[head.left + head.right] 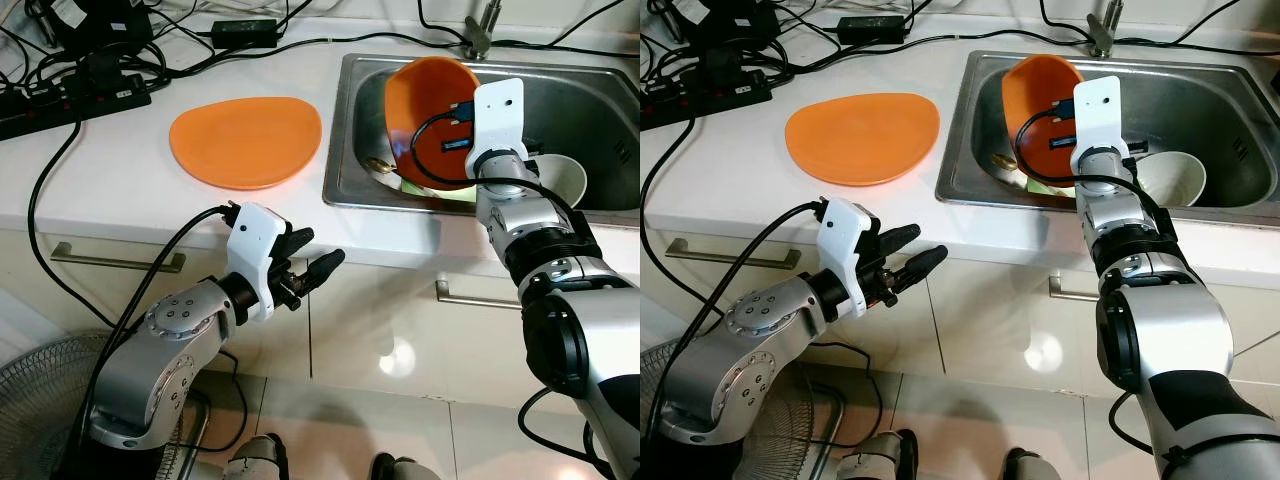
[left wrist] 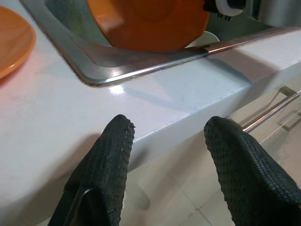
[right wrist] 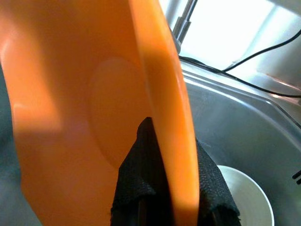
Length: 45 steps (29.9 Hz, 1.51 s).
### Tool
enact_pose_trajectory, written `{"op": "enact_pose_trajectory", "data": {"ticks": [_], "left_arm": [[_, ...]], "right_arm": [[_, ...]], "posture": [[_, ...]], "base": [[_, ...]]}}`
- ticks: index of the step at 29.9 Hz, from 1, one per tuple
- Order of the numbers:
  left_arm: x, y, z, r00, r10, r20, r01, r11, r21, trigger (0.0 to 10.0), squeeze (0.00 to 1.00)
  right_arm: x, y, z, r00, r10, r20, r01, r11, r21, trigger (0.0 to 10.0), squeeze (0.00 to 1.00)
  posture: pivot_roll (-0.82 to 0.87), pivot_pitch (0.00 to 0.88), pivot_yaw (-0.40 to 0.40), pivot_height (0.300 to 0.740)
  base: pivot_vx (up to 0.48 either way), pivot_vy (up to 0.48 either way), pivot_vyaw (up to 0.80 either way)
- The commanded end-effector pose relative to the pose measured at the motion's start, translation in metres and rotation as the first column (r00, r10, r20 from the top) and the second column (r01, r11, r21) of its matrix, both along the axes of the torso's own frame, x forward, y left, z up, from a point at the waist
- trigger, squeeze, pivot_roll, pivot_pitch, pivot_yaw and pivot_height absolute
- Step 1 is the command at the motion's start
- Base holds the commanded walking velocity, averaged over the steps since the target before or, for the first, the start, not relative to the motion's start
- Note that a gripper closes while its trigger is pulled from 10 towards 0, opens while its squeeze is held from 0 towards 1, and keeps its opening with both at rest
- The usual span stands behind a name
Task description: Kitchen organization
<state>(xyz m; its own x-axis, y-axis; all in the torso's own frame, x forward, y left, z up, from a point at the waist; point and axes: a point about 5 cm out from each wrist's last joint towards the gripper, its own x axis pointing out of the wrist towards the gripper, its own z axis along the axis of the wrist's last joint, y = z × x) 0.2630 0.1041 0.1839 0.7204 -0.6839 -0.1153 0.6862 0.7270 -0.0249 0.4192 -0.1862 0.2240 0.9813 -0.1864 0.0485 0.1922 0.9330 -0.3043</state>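
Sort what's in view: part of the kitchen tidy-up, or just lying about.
Job: orange plate clamped in the right gripper; orange plate on the counter; white bowl in the sink; left gripper, open.
Lying about: cables, power strip, fan.

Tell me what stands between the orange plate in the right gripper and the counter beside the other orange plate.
Nothing visible blocks it. The right gripper holds the tilted orange plate by its rim above the sink. The bare counter beside the second orange plate is open; the left gripper waits open at the counter edge.
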Motion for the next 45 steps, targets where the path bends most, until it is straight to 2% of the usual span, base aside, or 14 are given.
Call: {"op": "enact_pose_trajectory", "data": {"ticks": [1, 2, 3, 4, 5, 6, 11, 13, 14, 23, 30, 36, 40, 45], "left_arm": [[-0.002, -0.002, 0.0, 1.0, -0.011, -0.007, 0.011, 1.0, -0.001, 10.0, 0.0], [-0.002, -0.002, 0.0, 1.0, -0.01, -0.008, 0.009, 1.0, -0.004, 10.0, 0.0], [-0.002, -0.002, 0.0, 1.0, -0.01, -0.008, 0.009, 1.0, -0.004, 10.0, 0.0], [-0.002, -0.002, 0.0, 1.0, -0.009, -0.008, 0.008, 1.0, -0.005, 10.0, 0.0], [-0.001, -0.002, 0.0, 1.0, -0.008, -0.009, 0.008, 1.0, -0.005, 10.0, 0.0], [-0.001, -0.002, 0.0, 1.0, -0.007, -0.009, 0.007, 1.0, -0.005, 10.0, 0.0], [-0.001, -0.002, 0.0, 1.0, -0.005, -0.01, 0.005, 1.0, -0.007, 10.0, 0.0], [-0.001, -0.002, 0.0, 1.0, -0.004, -0.011, 0.004, 1.0, -0.008, 10.0, 0.0], [-0.002, -0.002, -0.001, 1.0, -0.003, -0.013, 0.003, 1.0, -0.008, 10.0, 0.0], [-0.001, -0.003, -0.001, 1.0, 0.002, -0.014, -0.002, 1.0, -0.012, 10.0, 0.0], [0.007, -0.004, 0.004, 0.998, 0.056, 0.042, -0.054, 0.997, -0.048, 10.0, 0.0], [0.03, 0.0, 0.023, 0.964, 0.208, 0.164, -0.19, 0.974, -0.121, 10.0, 0.0], [0.036, 0.004, 0.029, 0.944, 0.271, 0.191, -0.24, 0.956, -0.168, 10.0, 0.0], [0.047, 0.009, 0.033, 0.921, 0.326, 0.215, -0.288, 0.938, -0.192, 10.0, 0.0]], "right_arm": [[0.003, -0.002, 0.023, 0.997, -0.01, 0.074, 0.009, 1.0, 0.003, 10.0, 0.0], [0.003, -0.003, 0.024, 0.997, -0.018, 0.069, 0.018, 1.0, -0.003, 10.0, 0.41], [0.003, -0.003, 0.024, 0.997, -0.018, 0.069, 0.018, 1.0, -0.003, 10.0, 0.41], [0.003, -0.004, 0.024, 0.997, -0.024, 0.067, 0.024, 1.0, -0.005, 10.0, 0.51], [0.003, -0.005, 0.023, 0.998, -0.029, 0.061, 0.029, 1.0, -0.008, 10.0, 0.89], [0.002, -0.007, 0.023, 0.998, -0.032, 0.055, 0.033, 0.999, -0.009, 10.0, 1.0], [0.002, -0.009, 0.021, 0.999, -0.034, 0.043, 0.034, 0.999, -0.007, 10.0, 1.0], [0.002, -0.009, 0.021, 0.999, -0.033, 0.041, 0.034, 0.999, -0.006, 10.0, 0.91], [0.002, -0.009, 0.02, 0.999, -0.032, 0.039, 0.033, 0.999, -0.005, 10.0, 0.0], [0.002, -0.006, 0.017, 0.999, -0.02, 0.036, 0.019, 1.0, 0.014, 10.0, 0.0], [-0.001, 0.004, 0.028, 0.98, 0.044, 0.192, -0.063, 0.994, 0.092, 10.0, 0.0], [-0.019, 0.035, 0.037, 0.891, 0.186, 0.414, -0.268, 0.952, 0.15, 10.0, 0.0], [-0.035, 0.048, 0.031, 0.854, 0.239, 0.462, -0.35, 0.921, 0.169, 10.0, 0.0], [-0.046, 0.054, 0.014, 0.856, 0.245, 0.456, -0.385, 0.89, 0.245, 10.0, 0.0]], "posture": [[0.22, 0.182, 0.02, 0.74], [0.22, 0.184, 0.02, 0.74], [0.22, 0.184, 0.02, 0.74], [0.22, 0.185, 0.019, 0.74], [0.21, 0.185, 0.019, 0.74], [0.21, 0.188, 0.018, 0.74], [0.21, 0.192, 0.017, 0.74], [0.21, 0.194, 0.016, 0.74], [0.21, 0.196, 0.016, 0.74], [0.2, 0.203, 0.015, 0.74], [0.18, 0.21, 0.019, 0.74], [0.13, 0.197, 0.01, 0.74], [0.12, 0.188, 0.009, 0.74], [0.11, 0.164, 0.014, 0.74]], "base": [[0.0, 0.0, 0.0], [0.0, 0.0, 0.0], [0.0, 0.0, 0.0], [0.0, 0.0, 0.0], [0.0, 0.0, 0.0], [0.0, 0.0, 0.0], [0.0, 0.0, 0.0], [0.0, 0.0, 0.0], [0.0, 0.0, 0.0], [0.0, 0.0, 0.0], [0.0, 0.0, 0.0], [0.0, 0.0, 0.0], [0.0, 0.0, 0.0], [0.0, 0.0, 0.0]]}}
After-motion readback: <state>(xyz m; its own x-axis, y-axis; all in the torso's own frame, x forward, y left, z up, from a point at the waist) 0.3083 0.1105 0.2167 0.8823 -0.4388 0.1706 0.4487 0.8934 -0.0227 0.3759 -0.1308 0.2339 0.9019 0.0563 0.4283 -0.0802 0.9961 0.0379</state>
